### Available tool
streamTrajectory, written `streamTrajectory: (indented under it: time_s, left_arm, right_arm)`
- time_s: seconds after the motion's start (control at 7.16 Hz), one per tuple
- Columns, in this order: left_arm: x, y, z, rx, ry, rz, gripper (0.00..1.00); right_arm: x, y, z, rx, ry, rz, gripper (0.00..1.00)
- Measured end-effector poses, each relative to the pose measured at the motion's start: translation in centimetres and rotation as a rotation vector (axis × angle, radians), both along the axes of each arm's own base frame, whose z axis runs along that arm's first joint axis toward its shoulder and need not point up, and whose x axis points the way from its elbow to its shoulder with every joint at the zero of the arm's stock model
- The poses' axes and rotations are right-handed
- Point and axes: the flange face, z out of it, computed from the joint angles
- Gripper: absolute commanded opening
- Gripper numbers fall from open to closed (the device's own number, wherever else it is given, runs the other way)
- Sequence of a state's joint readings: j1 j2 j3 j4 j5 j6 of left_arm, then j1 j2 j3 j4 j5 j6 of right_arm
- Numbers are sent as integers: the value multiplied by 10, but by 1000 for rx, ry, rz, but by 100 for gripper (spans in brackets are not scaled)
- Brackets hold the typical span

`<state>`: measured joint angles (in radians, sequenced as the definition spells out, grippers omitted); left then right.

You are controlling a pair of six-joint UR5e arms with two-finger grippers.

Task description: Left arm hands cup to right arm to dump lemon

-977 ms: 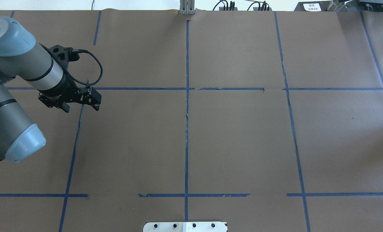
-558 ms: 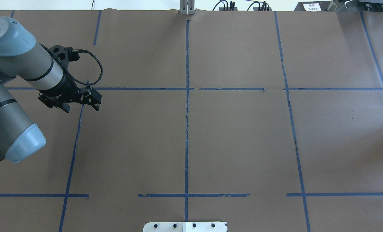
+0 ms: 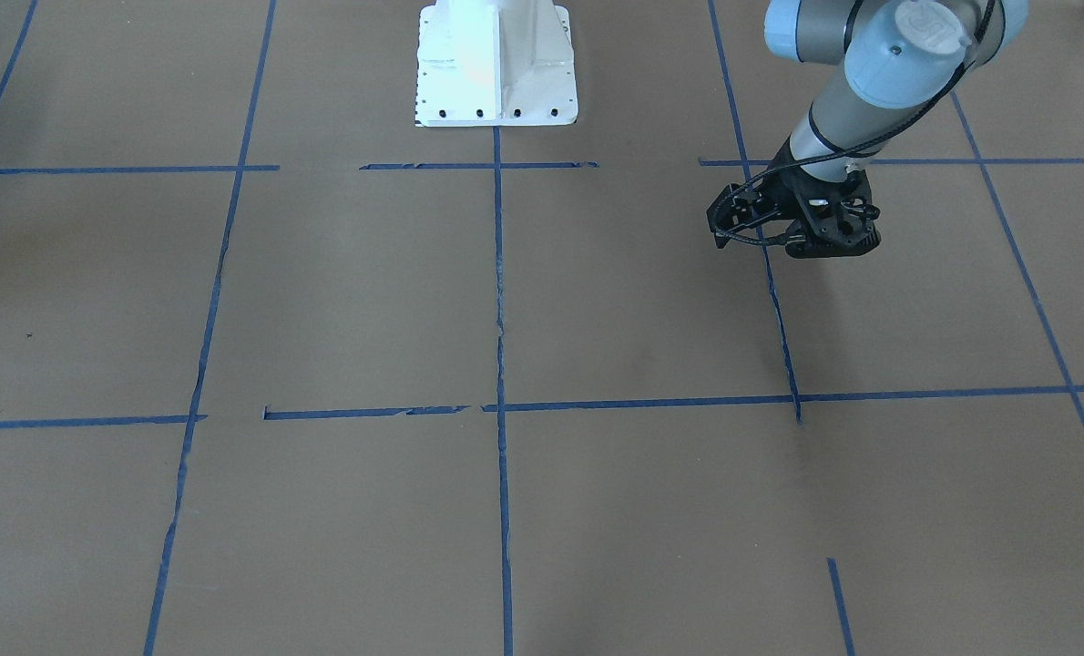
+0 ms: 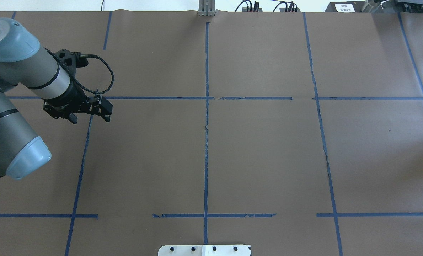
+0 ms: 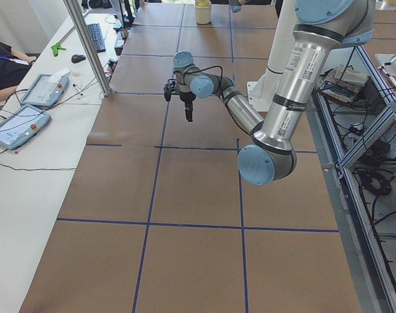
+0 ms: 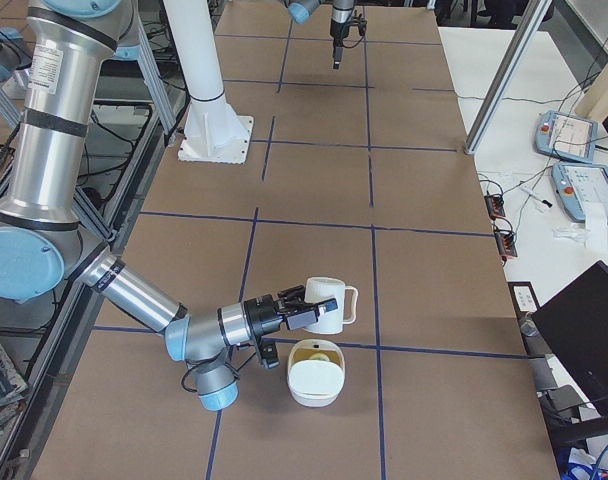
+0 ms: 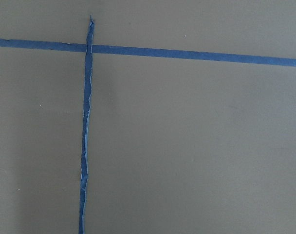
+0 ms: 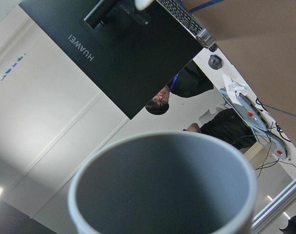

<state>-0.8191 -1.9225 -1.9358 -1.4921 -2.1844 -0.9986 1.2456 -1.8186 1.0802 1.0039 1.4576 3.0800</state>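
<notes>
A: Since a second ago nothing shifts in the overhead view. The left arm [image 4: 23,71] and left gripper [image 4: 89,115] keep their spot over the blue tape [image 4: 144,97].

B: Its fingers?

A: Spread apart, with nothing between them. Its share of the job looks finished.

B: Where is the cup [image 6: 324,305]?

A: At the robot's right end of the table, at the tip of the right gripper [image 6: 302,312], right beside a white container [image 6: 312,388]. The right wrist camera looks into its grey inside, and that is empty.

B: And the lemon [image 6: 319,353]?

A: A yellow-green lump lies inside the container, so I judge the dump is done.

B: Is the right gripper clamped on the cup?

A: Yes. Only the side view shows its fingers, and they are holding the cup.
</notes>
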Motion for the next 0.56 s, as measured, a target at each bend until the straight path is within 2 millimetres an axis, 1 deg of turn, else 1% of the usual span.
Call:
streamTrajectory:
  time_s: [0.56]
  left_arm:
    - [0,0,-1,1,1,1,100]
  right_arm:
    - [-1,-2,0,3,20,0,14]
